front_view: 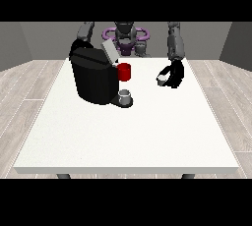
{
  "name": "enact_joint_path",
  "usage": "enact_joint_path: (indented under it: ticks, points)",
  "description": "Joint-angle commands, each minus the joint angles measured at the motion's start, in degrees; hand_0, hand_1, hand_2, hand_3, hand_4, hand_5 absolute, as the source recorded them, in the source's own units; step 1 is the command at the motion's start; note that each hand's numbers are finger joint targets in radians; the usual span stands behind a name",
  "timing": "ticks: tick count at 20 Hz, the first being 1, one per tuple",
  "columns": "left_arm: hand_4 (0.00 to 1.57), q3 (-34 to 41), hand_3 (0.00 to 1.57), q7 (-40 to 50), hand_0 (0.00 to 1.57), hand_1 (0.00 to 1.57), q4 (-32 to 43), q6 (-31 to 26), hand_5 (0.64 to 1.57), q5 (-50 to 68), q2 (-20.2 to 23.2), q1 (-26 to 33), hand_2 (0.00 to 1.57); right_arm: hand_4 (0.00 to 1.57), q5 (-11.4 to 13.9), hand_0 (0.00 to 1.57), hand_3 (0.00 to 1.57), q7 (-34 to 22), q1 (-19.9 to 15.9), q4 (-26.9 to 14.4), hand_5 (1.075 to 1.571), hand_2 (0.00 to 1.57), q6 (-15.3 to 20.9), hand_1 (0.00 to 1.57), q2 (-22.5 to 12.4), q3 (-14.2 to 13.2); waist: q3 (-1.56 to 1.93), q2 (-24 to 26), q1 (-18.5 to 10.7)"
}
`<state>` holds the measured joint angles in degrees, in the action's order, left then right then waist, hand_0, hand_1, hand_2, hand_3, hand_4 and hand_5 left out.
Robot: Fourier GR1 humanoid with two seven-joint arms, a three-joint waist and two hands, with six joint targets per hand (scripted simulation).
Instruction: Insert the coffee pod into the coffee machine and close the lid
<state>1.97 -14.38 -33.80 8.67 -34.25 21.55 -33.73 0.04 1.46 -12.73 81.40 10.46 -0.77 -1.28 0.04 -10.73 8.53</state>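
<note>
- Nearest, a broad bare stretch of the white table [128, 141] is seen in front of everything else; all the objects are gathered toward its far half.
- Next, a small grey cup [125, 95] is seen standing on the drip base at the near right foot of the coffee machine [93, 80], presumably placed there to catch the brew; what it contains cannot be told.
- Beyond it, the black body of the machine is seen left of centre, with its lid [109, 51] tilted up and back, so the pod chamber is judged to be left open for loading.
- A red cylindrical part [124, 71] is seen at the machine's right side under the raised lid; it is taken to be the pod holder, and whether anything lies in it cannot be told.
- To the right, well apart from the machine, the hand at the view's right [173, 75] is held just above the table, its fingers curled round a small pale object, taken to be the coffee pod [161, 78]; it is evidently held this way for carrying leftward to the open chamber.
- Farthest, the hand at the view's left [77, 46] is hidden almost wholly behind the machine's top, and the lie of its fingers cannot be told.
</note>
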Motion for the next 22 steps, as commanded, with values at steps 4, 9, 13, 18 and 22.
enact_joint_path:
  ticks: [4, 9, 13, 18, 22]
  points:
    - [0.47, 0.1, 1.31, -0.5, 1.23, 1.23, 3.4, 1.7, 1.571, -2.4, -0.9, -2.0, 1.36, 0.40, -0.9, 0.00, 0.00, -2.5, 0.3, 1.5, 1.571, 0.00, -1.7, 0.00, -1.3, -0.2, -0.06, 0.5, 1.4]
    - [0.63, -1.0, 1.41, -3.7, 1.48, 1.48, -1.8, -6.0, 1.571, -1.2, 0.6, -5.0, 1.47, 0.44, -4.0, 0.00, 0.00, 4.3, 1.9, -6.8, 1.571, 0.00, -3.1, 0.00, -2.0, -4.8, 0.00, 2.3, -1.5]
    - [0.59, -1.8, 1.36, 0.0, 1.34, 1.34, -3.9, -9.4, 1.571, -1.4, -0.7, -9.2, 1.40, 0.49, -1.0, 0.00, 0.00, 4.0, 3.6, -8.4, 1.571, 0.00, -2.1, 0.00, 0.2, -1.1, 0.00, 6.4, -1.4]
    - [0.54, -0.6, 1.29, 0.1, 1.26, 1.26, -5.1, -13.4, 1.571, -0.7, 1.0, -12.5, 1.33, 0.44, -2.5, 0.00, 0.00, 2.0, -0.1, -9.1, 1.571, 0.00, -3.6, 0.00, -2.7, -3.2, -0.04, 6.1, -0.5]
    - [0.54, 0.4, 1.29, 1.9, 1.26, 1.26, -5.2, -12.7, 1.571, -1.3, 0.8, -16.4, 1.33, 0.49, -3.7, 0.00, 0.00, 3.8, -5.3, -9.3, 1.571, 0.00, -4.0, 0.00, -2.1, -3.8, -0.03, 1.7, 0.4]
